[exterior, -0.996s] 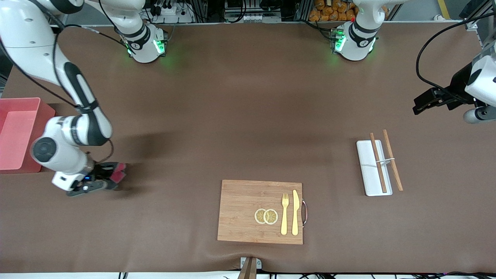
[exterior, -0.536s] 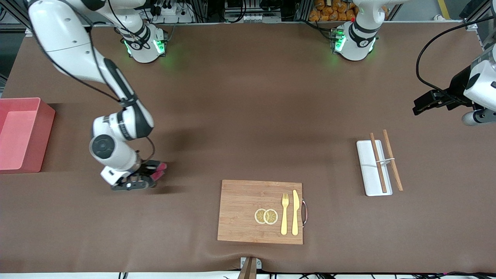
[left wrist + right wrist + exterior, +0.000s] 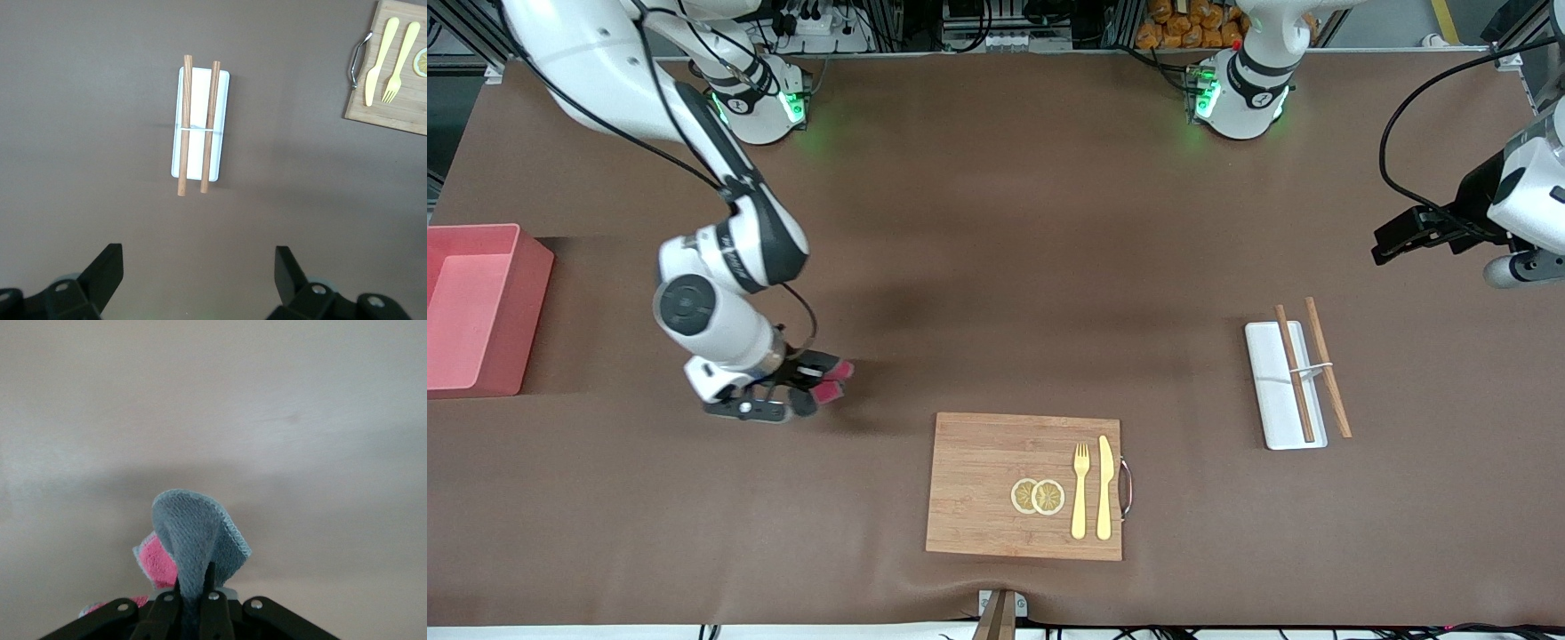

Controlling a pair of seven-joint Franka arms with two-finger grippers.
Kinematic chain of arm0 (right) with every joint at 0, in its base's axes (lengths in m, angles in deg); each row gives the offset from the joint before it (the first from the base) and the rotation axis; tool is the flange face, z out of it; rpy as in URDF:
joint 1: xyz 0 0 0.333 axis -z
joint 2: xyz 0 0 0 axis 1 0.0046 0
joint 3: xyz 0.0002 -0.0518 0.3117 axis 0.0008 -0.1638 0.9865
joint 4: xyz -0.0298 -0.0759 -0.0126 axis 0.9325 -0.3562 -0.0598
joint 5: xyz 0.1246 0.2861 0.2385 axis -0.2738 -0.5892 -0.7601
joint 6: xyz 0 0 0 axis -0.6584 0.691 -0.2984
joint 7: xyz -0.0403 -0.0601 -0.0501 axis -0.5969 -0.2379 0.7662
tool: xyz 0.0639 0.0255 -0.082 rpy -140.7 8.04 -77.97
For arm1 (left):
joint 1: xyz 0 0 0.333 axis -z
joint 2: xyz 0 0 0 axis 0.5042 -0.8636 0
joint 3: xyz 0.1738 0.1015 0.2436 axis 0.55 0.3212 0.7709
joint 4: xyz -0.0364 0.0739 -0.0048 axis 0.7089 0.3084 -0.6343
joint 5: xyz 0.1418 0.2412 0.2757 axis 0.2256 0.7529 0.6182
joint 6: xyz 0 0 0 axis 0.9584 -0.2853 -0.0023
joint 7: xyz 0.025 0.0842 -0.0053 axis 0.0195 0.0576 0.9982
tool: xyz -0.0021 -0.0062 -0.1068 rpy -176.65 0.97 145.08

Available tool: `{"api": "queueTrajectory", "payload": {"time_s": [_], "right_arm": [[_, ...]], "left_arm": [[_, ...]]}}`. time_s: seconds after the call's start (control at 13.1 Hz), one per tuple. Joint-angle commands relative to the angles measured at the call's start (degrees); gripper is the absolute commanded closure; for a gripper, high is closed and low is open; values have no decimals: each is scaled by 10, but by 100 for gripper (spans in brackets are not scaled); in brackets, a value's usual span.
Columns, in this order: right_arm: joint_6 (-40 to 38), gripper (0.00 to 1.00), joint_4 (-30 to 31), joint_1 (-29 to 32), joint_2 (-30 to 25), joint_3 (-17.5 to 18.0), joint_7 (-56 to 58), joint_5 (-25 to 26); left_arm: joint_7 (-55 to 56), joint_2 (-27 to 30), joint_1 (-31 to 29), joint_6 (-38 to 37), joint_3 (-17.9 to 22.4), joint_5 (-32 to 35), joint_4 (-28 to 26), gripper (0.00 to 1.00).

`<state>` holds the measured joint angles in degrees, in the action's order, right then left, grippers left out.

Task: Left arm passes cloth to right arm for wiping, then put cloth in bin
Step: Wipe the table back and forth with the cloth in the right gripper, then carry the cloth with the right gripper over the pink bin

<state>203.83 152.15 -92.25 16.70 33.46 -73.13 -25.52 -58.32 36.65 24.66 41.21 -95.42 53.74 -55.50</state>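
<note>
My right gripper point(image 3: 818, 380) is shut on the cloth point(image 3: 832, 380), low over the brown table between the bin and the cutting board. In the right wrist view the cloth point(image 3: 193, 550) bulges out grey with a crimson-pink side, pinched between the fingers point(image 3: 175, 600). The salmon-pink bin point(image 3: 516, 302) stands at the right arm's end of the table. My left gripper point(image 3: 1392, 240) waits open and empty in the air at the left arm's end, above the white tray; its fingers point(image 3: 107, 270) stand wide apart in the left wrist view.
A wooden cutting board point(image 3: 978, 484) with lemon slices point(image 3: 1038, 496), a yellow fork point(image 3: 1080, 491) and a knife point(image 3: 1105, 487) lies near the front edge. A white tray point(image 3: 1270, 391) with wooden chopsticks point(image 3: 1327, 364) lies toward the left arm's end, also in the left wrist view point(image 3: 200, 100).
My right gripper has lifted the cloth and carried it over the table, away from the bin toward the cutting board. The left arm has barely moved.
</note>
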Motion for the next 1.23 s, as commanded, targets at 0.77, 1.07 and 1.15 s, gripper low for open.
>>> {"api": "queueTrajectory", "payload": {"time_s": [0.77,1.07,1.15], "right_arm": [[-180,100,-122,378,-42,2,618,2],[-159,100,-188,452,52,1,734,43],[-134,100,-205,463,80,1,758,50]], "left_arm": [[-8,4,1,4,0,21,-5,0],[-8,4,1,6,0,21,-5,0],[-7,4,2,6,-1,20,-5,0]]}}
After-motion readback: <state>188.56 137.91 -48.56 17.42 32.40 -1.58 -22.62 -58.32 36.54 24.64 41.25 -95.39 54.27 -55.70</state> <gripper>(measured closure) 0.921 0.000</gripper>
